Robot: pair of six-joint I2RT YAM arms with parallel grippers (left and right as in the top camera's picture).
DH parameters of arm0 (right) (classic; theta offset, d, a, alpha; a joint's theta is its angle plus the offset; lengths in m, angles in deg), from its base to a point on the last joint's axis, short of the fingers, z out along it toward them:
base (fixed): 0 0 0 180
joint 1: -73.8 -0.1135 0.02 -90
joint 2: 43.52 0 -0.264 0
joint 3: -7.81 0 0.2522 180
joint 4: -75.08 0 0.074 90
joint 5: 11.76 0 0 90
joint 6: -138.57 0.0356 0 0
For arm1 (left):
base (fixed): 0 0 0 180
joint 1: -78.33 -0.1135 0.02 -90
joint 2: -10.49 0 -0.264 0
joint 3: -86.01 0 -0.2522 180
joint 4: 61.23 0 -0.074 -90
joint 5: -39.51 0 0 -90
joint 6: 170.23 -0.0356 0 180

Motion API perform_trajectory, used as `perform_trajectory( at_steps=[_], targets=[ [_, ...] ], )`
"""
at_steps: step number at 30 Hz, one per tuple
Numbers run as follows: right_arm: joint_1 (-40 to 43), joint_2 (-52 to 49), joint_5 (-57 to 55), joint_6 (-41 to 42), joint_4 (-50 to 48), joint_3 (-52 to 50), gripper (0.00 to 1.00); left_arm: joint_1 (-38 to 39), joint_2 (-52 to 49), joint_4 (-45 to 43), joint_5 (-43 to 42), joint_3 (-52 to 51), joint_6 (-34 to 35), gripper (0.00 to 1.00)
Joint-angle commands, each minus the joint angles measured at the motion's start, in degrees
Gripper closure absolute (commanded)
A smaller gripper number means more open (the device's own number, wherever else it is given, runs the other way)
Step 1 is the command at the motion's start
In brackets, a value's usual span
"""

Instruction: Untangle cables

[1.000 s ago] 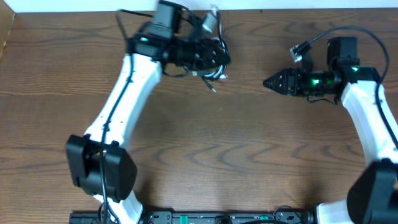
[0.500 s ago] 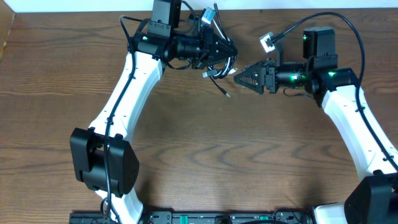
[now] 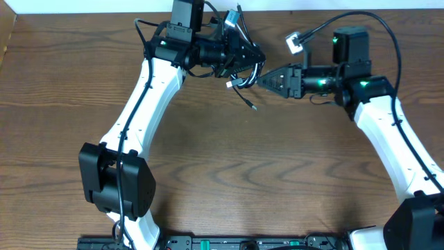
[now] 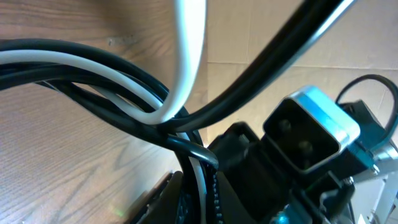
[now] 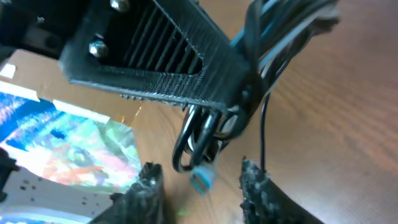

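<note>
Black-and-white cables (image 3: 239,69) hang in one knotted bundle above the far side of the wood-grain table (image 3: 243,173), clamped in the closed left gripper (image 3: 244,57). One black end (image 3: 248,101) dangles free. The right gripper (image 3: 263,81), fingers spread and holding nothing, points at the bundle from just beside it, with a small plug (image 5: 202,181) hanging just ahead of its tips. By the look of it, no strand is separated yet, so all the pulling-apart lies ahead. A white strip (image 3: 83,5) runs beyond the table's far edge.
</note>
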Motion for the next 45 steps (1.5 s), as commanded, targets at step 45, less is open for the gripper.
perform_trajectory(
  at_steps=[45],
  targets=[
    [10.21,-0.02,12.33,-10.27,4.63,-0.81,0.75,2.32,0.2,0.37,-3.3,-0.2,-5.7,0.93]
  ],
)
